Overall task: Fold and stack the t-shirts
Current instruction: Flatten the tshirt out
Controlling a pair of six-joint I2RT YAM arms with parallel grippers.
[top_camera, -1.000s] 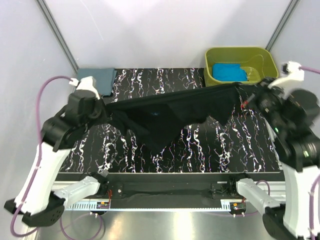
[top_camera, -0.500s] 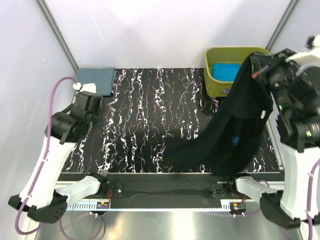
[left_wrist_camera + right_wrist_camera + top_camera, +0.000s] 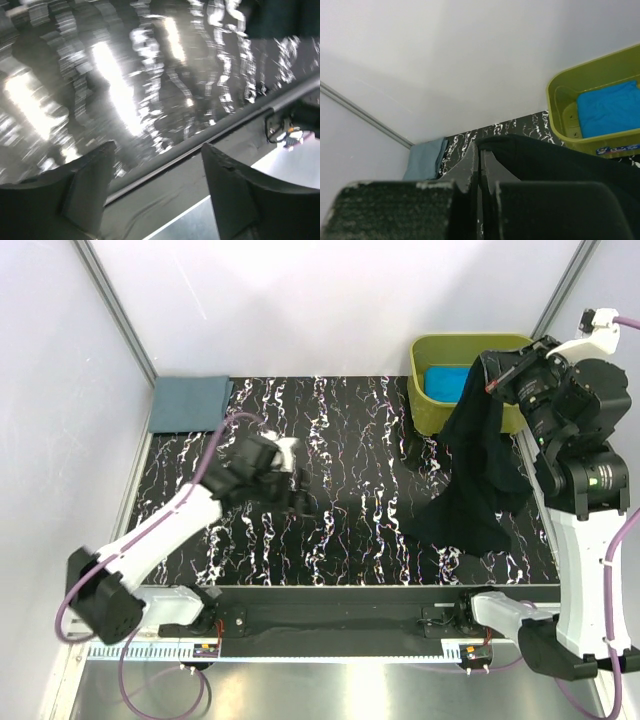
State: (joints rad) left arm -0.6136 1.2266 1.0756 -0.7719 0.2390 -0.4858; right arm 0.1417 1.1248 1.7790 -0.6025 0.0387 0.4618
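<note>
The large black t-shirt [image 3: 478, 475] hangs from my right gripper [image 3: 489, 371], which is shut on its top edge in front of the tub. The shirt's lower end rests bunched on the tabletop at the right. In the right wrist view the shut jaws [image 3: 481, 150] pinch the black t-shirt [image 3: 560, 165]. My left gripper [image 3: 296, 490] is stretched out low over the middle of the table, open, with nothing between its fingers [image 3: 90, 185]. The slate grey-blue t-shirt [image 3: 187, 403] lies folded at the back left corner. A turquoise t-shirt [image 3: 446, 382] lies in the tub.
The olive-green tub [image 3: 425, 350] stands at the back right, close behind the hanging cloth. The marbled tabletop [image 3: 350, 430] lies between the two arms. The table's front rail [image 3: 175, 165] runs just beyond the left fingers.
The left gripper let go of the black t-shirt, swung right to the table's middle and opened. The shirt, first stretched between both grippers, now hangs from the right one alone.
</note>
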